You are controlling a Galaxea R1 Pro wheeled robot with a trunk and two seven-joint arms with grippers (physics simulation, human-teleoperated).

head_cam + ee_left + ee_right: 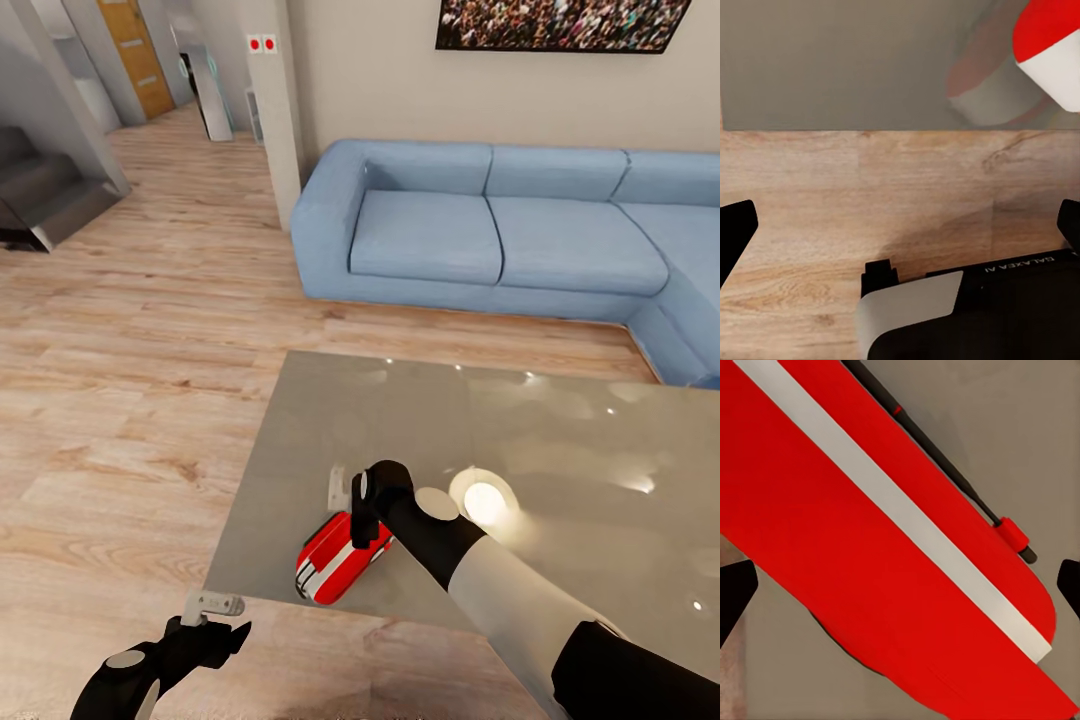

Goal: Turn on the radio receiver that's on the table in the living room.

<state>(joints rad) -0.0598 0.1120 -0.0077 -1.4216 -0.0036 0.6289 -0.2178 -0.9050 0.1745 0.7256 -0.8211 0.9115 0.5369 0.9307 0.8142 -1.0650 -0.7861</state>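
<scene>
Nearest us, our left tool (222, 622) hangs below the near-left edge of the surface (560, 440) over the wood floor (120, 400), its fingers spread wide with nothing between them. Just beyond, the red radio receiver (338, 558) lies near the surface's near-left corner, and our right tool (362, 515) sits right over its far end, fingertips (735, 592) wide at either side of the red body with its white band in the right wrist view; we cannot tell whether it touches. Farther off stands the light-blue sofa (500, 235) under the crowd photograph (560, 22).
</scene>
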